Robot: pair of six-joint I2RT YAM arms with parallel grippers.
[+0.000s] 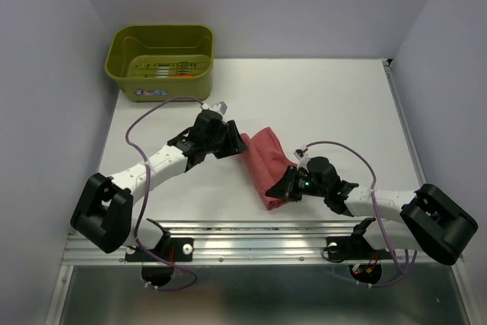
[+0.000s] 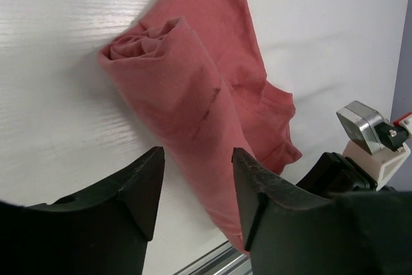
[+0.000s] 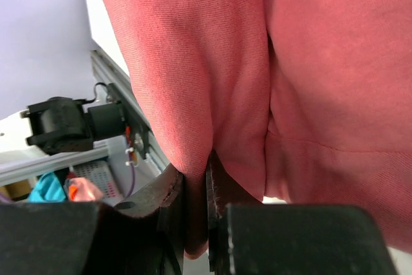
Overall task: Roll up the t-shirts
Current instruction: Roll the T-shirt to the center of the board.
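Over at the far left corner of the white table sat an olive-green basket, well apart from the arms. Nearer the middle, the left gripper lay at the far end of the rose-red t-shirt. In the left wrist view its jaws stood apart and clamped nothing, while the cloth ran down between the two dark fingers. There the t-shirt looked partly rolled: one end was wound into a loose spiral with soft folds, a couple of short dark marks showed on its side, and a flat part with a hemmed edge spread out beside the roll on the table. Seen from above it made a narrow bundle running aslant from the left gripper to the right gripper, near the middle of the table. The right gripper had its jaws closed on a hanging fold of the t-shirt, pinched between the fingertips.
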